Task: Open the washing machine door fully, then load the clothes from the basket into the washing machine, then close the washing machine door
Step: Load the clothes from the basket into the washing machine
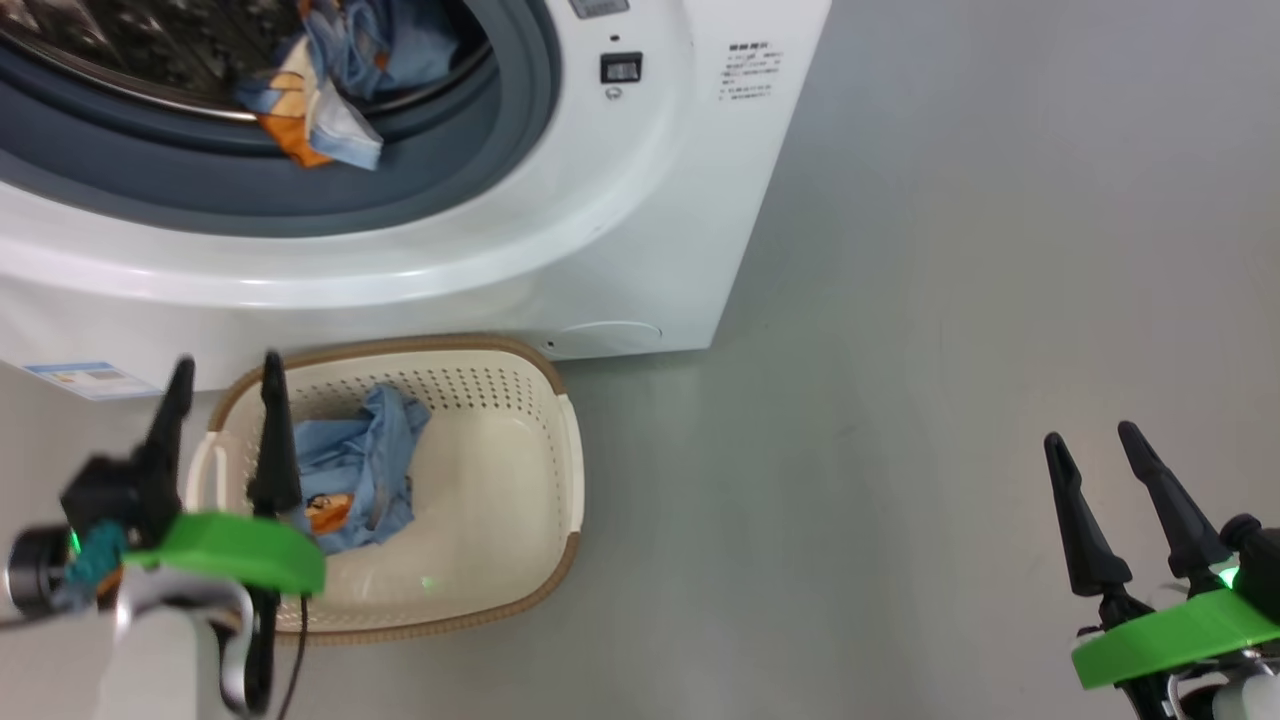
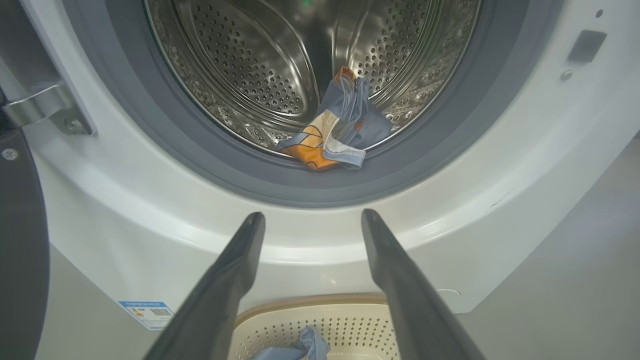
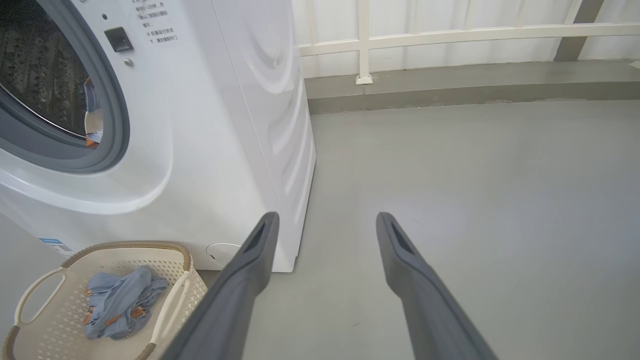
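The washing machine [image 1: 640, 200] stands open, its steel drum [image 2: 250, 65] bare to view. One of the clothes [image 2: 332, 135], light blue with orange print, lies across the drum's lip and the grey gasket [image 1: 320, 110]. The door [image 2: 20, 250] shows as a dark edge swung out beside its hinge. Below, the basket [image 1: 500, 480] holds another blue garment [image 1: 360, 470]. My left gripper [image 1: 227, 365] hangs open over the basket's left end, empty, pointing at the drum mouth [image 2: 312, 215]. My right gripper [image 1: 1090, 435] is open and empty over the bare floor, far to the right [image 3: 327, 215].
Grey floor [image 1: 950, 350] stretches to the right of the machine. A raised step and white railing [image 3: 450, 37] run along the back wall. The basket [image 3: 130, 245] sits tight against the machine's front, near its blue label sticker [image 1: 85, 378].
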`<state>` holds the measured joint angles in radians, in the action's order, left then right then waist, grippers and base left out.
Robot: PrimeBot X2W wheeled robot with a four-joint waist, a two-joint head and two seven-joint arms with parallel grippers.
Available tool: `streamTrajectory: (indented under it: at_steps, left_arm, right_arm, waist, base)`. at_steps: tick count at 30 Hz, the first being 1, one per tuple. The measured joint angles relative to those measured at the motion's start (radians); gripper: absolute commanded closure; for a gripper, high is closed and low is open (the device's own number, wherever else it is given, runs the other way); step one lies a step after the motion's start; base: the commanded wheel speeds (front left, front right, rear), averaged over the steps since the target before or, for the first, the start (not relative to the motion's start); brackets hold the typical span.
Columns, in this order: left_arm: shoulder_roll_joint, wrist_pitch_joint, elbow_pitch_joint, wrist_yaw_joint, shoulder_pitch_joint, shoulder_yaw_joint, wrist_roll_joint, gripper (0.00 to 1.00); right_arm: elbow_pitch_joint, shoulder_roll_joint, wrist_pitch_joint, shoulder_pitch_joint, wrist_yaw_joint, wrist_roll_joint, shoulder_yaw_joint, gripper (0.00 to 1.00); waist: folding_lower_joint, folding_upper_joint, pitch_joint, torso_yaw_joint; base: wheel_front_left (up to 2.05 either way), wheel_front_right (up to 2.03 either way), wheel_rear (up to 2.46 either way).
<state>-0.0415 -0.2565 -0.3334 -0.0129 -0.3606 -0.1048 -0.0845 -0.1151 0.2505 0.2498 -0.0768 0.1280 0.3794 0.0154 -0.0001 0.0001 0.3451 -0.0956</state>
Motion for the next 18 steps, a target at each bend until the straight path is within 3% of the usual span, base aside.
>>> streamTrajectory:
  at_steps: [18]
  left_arm:
    - [0.003, 0.0, 0.211, -0.045, 0.367, 0.046, -0.048, 0.0]
  right_arm:
    - [-0.004, 0.007, 0.0, 0.167, 0.0, -0.01, 0.041, 0.0]
  waist:
    - [0.0001, 0.0, -0.146, 0.047]
  base:
    - [0.0, 0.0, 0.0]
